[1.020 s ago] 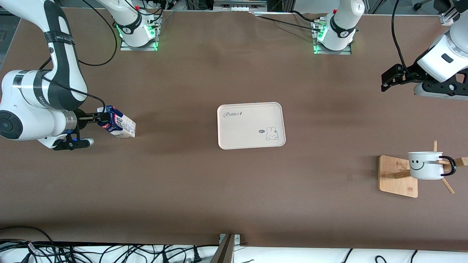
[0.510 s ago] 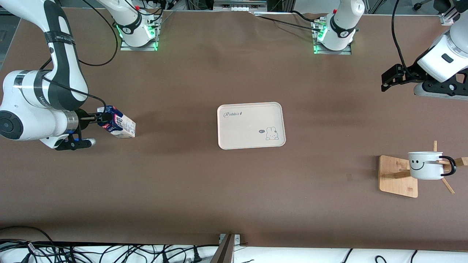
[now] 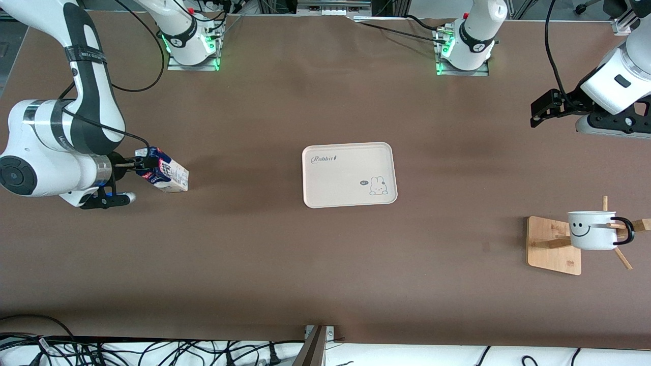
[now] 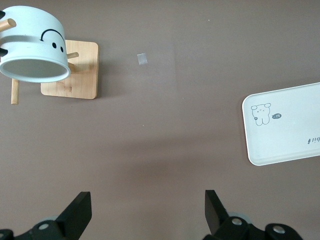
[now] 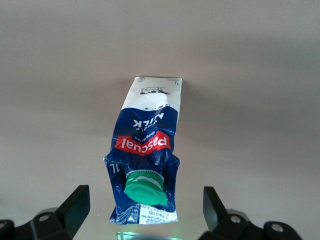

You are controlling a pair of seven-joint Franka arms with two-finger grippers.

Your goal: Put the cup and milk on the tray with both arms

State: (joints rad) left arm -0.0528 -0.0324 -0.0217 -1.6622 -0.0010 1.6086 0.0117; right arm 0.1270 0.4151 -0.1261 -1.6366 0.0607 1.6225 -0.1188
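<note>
We see the milk [image 3: 164,175] standing on the brown table [image 3: 325,264] toward the right arm's end, its green cap [image 5: 145,188] facing the right gripper [image 3: 140,163]. That gripper sits low at the carton's top with its fingers [image 5: 75,205] spread wide on either side of it, and in the right wrist view we see clear gaps between them and the carton, so nothing is gripped. The tray [image 3: 349,174] lies flat near the middle of the table, well apart from the milk, with bare table between the two. The cup [image 3: 592,230] is toward the left arm's end, hung by its black handle on a peg of a wooden stand [image 3: 553,245] with a square base; the pegs [image 3: 622,257] stick out around it and the smiley face looks toward the front camera. A small pale scrap [image 4: 142,59] lies on the table near the stand's base. The left gripper [image 3: 539,113] waits in the air over the table at its own end, farther from the front camera than the cup, with its fingers [image 4: 80,210] wide apart and empty. Black cables [image 3: 127,351] lie along the table's edge nearest the front camera.
</note>
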